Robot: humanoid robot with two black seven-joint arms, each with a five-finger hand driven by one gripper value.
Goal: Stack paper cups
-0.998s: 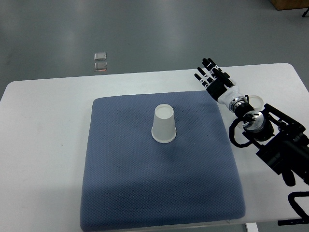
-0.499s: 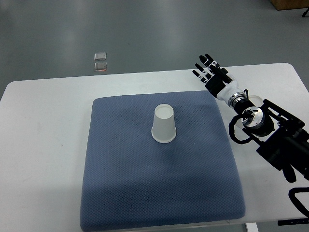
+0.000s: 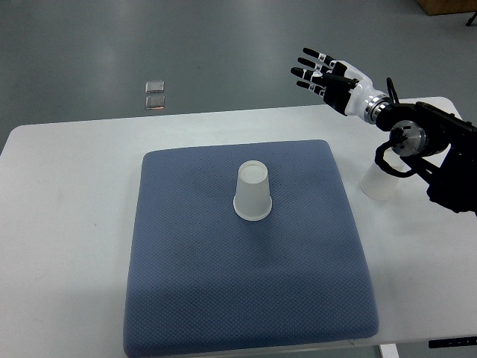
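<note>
Black fingers (image 3: 309,71) of the right hand (image 3: 328,77) are seen spread apart and holding nothing, raised over the far right edge of the counter (image 3: 67,194) and pointed toward the left. A white wrist and dark arm links (image 3: 428,145) are seen running back from the hand to the right edge of the picture.

Just beneath the arm, a second paper cup (image 3: 378,183) is seen on the bare white counter, right of the mat; it is partly hidden by the arm, so whether it stands upright or upside down cannot be told. It lies well apart from the first cup.

An upside-down white paper cup (image 3: 253,192) is shown standing near the middle of a blue textured mat (image 3: 246,298), slightly toward the far side, untouched by the hand. The mat is laid over most of the counter's centre.

Beyond the counter's far edge, two small clear squares (image 3: 155,95) are seen lying on the grey floor (image 3: 223,45), one just behind the other. A brown box corner (image 3: 446,6) is visible at the far right.
</note>
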